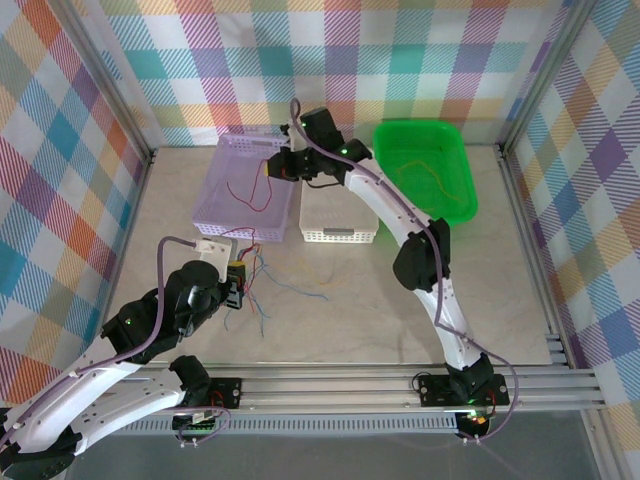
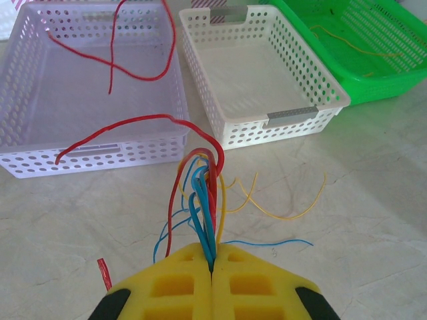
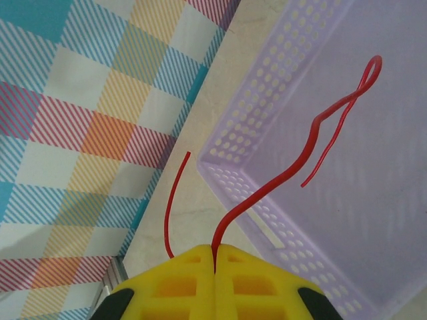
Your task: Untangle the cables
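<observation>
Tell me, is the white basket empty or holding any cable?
Empty: the white basket shows a bare floor in the left wrist view, no wire inside.

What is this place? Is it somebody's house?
Probably a robot practice booth, not a house: two robot arms fixed to a metal rail, plaid walls around, and plastic baskets.

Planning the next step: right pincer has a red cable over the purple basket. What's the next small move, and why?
Probably open the right pincer and drop the red cable into the purple basket. It dangles over that basket, and looks separate from the bundle clamped in the left pincer. Its short tail may hang past the rim.
</observation>
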